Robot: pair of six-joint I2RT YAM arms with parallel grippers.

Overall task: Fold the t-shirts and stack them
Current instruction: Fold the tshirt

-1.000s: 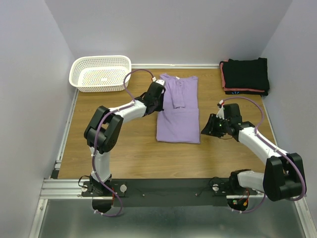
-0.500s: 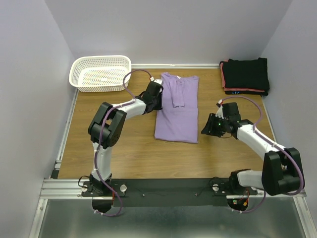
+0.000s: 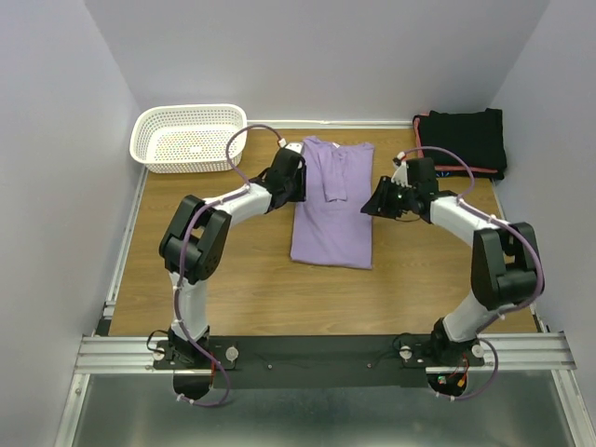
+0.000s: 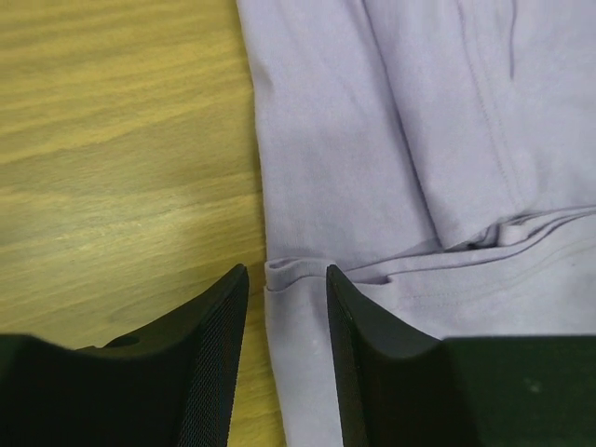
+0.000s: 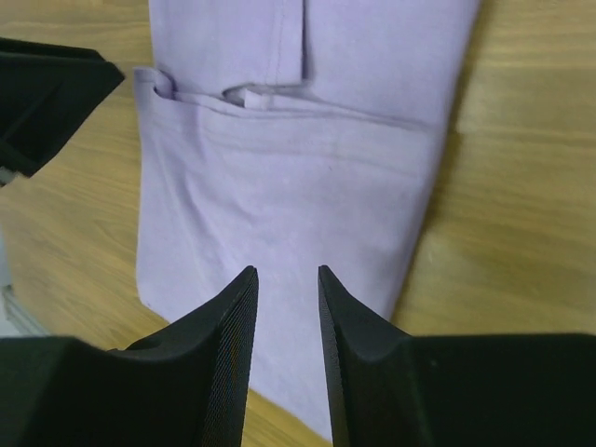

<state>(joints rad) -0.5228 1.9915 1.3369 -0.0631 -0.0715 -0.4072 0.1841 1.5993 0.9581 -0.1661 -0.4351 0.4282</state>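
Note:
The lavender t-shirt (image 3: 333, 200) lies flat mid-table, folded into a long strip with a sleeve laid over its far half. My left gripper (image 3: 298, 184) is open at the shirt's left edge. In the left wrist view the fingers (image 4: 287, 279) straddle a small fold of the shirt's edge (image 4: 298, 279). My right gripper (image 3: 372, 207) is open and empty at the shirt's right edge. In the right wrist view it (image 5: 286, 275) hovers over the lavender cloth (image 5: 298, 177). The folded black shirts (image 3: 463, 140), one with a coral-red edge, are stacked at the far right corner.
A white mesh basket (image 3: 189, 137) stands at the far left corner. Walls close the table on the left, back and right. The left gripper's black body shows at the top left of the right wrist view (image 5: 47, 93).
My right arm has swung away from me and leftward, from beside the shirt's lower half up to its right edge. My left gripper has stayed at the left edge.

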